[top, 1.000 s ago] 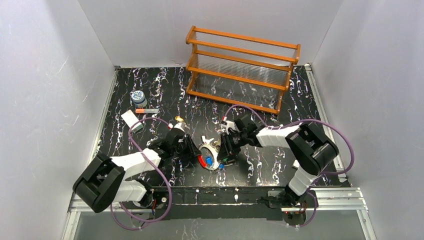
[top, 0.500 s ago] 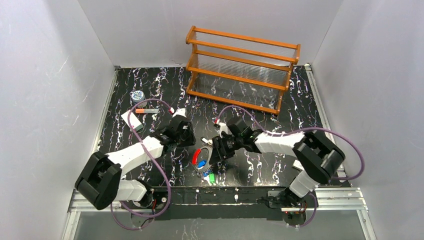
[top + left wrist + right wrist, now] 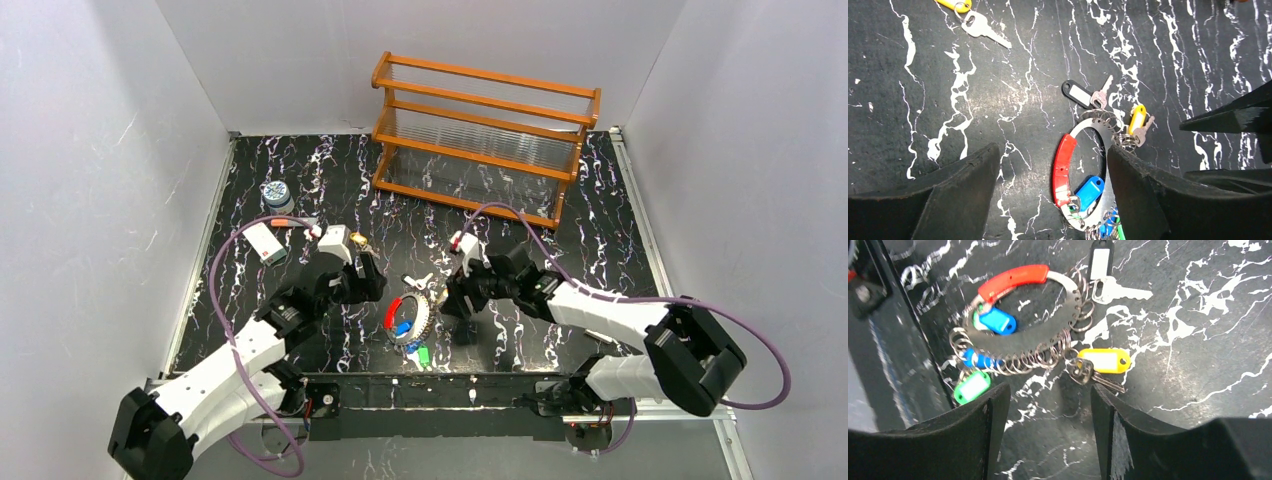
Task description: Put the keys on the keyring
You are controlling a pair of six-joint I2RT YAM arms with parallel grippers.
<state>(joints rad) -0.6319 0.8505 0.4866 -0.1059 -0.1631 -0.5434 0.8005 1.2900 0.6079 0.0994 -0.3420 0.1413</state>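
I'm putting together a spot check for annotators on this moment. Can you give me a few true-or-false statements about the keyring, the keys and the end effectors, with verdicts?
1. The keyring lies on the table, gripped by neither the left end effector nor the right end effector. True.
2. The left end effector is shut on the red piece. False: its jaws stand open above the keyring and hold nothing.
3. A key with a yellow tag lies well apart from the keyring. True.
4. The wooden rack stands at the table's near edge, between the arm bases. False: it stands at the far edge.
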